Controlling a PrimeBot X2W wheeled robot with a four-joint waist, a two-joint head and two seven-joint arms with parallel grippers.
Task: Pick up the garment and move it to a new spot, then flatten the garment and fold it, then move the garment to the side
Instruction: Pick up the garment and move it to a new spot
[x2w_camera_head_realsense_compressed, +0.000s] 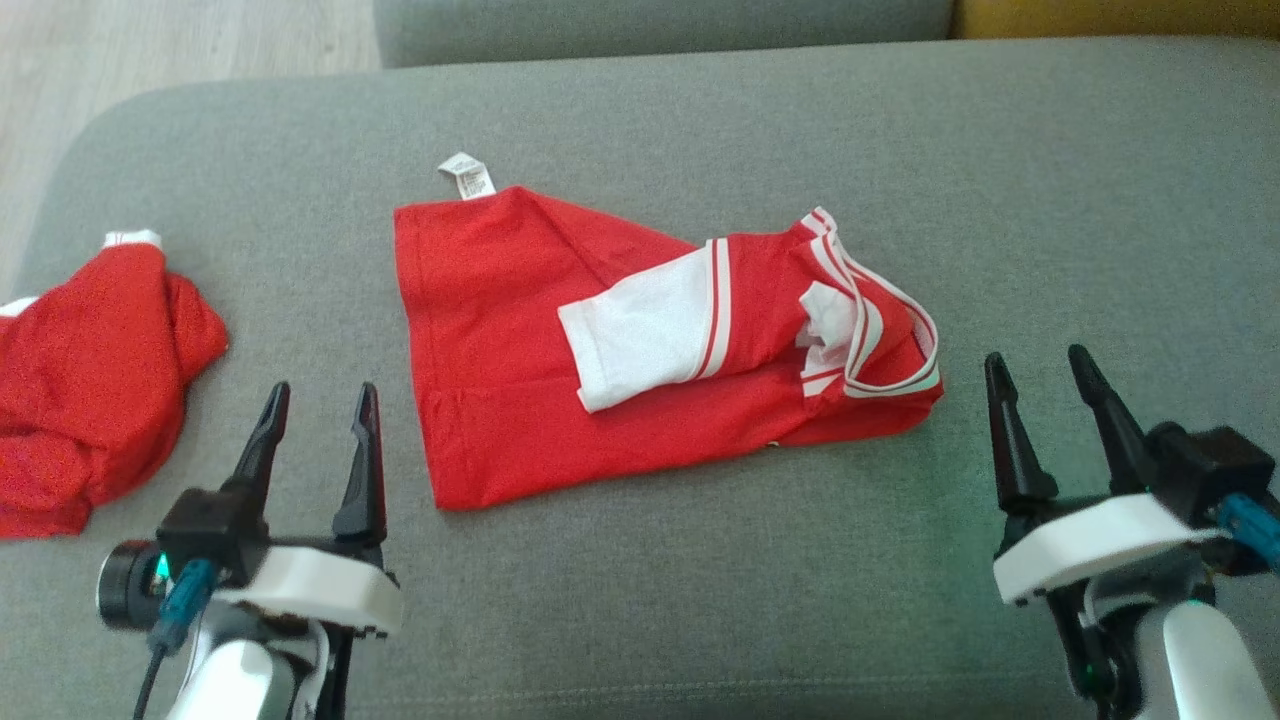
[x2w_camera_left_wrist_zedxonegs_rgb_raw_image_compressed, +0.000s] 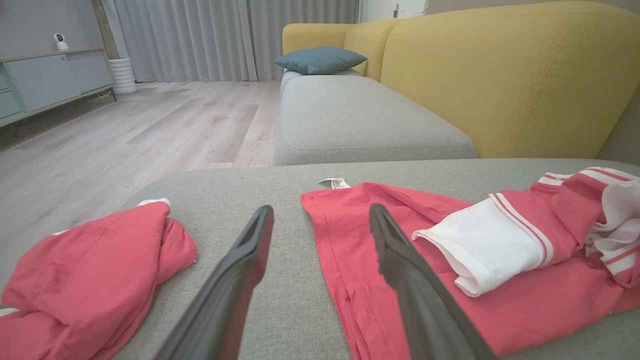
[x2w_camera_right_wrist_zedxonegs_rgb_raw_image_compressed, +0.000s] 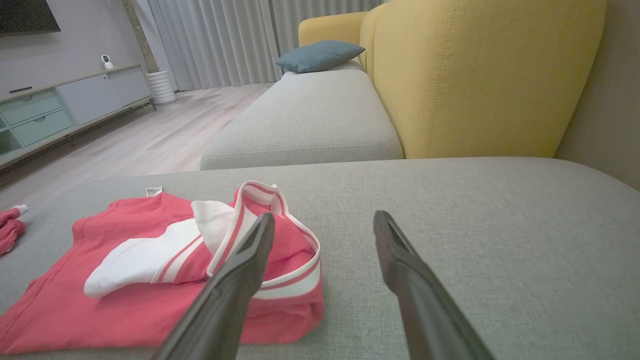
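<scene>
On the wide grey sofa seat (x2w_camera_head_realsense_compressed: 720, 610), a red garment (x2w_camera_head_realsense_compressed: 490, 340) lies folded in the middle, with a white sleeve on top and the collar to the right. A second red garment (x2w_camera_head_realsense_compressed: 90, 370) sits crumpled at the left edge. The left gripper (x2w_camera_head_realsense_compressed: 322, 390) and right gripper (x2w_camera_head_realsense_compressed: 1035, 355) flank the folded one, fingers spread and empty. A small white label (x2w_camera_head_realsense_compressed: 467, 176) pokes from its far corner.

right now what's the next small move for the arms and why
Probably shift the left gripper sideways to the centre garment's hem edge: it lies half folded, white sleeve on top, and the right gripper too stands open and empty.
</scene>
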